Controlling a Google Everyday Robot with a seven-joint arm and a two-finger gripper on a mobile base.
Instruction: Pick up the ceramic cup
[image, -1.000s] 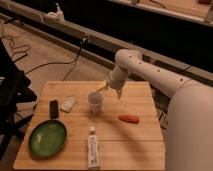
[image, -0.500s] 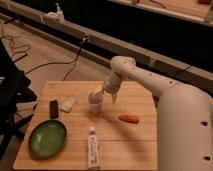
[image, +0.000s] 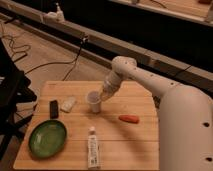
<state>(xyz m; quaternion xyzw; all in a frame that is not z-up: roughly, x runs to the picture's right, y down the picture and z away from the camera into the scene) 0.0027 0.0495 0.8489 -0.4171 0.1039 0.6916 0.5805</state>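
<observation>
1. A wooden slatted table (image: 135, 145) fills the lower half of the frame, seen from above and slightly to one side. A dark floor with cables lies behind it in the upper left.

2. The ceramic cup (image: 94, 101) stands upright near the middle of the table, a little below and left of centre in the frame. It is small and pale, with a round open rim narrowing to its base.

3. A white robot arm (image: 165, 97) enters from the lower right corner, rises, and bends back down toward the cup. Its gripper (image: 105, 93) sits at the upper right edge of the cup, right at the rim. Whether it touches the rim cannot be told.

4. The cup lies just down and to the left of the gripper, with its long axis vertical and its mouth facing up. My judgement is that the grasp turns on this: one finger would need to pass inside the rim and one outside.

5. The gripper is nearly closed.

6. Other things on the table stand apart from the cup. A black block (image: 53, 108) and a pale packet (image: 68, 104) lie to its left. A green bowl (image: 47, 138) sits at lower left, a white tube (image: 93, 148) below, and an orange-red object (image: 129, 118) to the lower right.
</observation>
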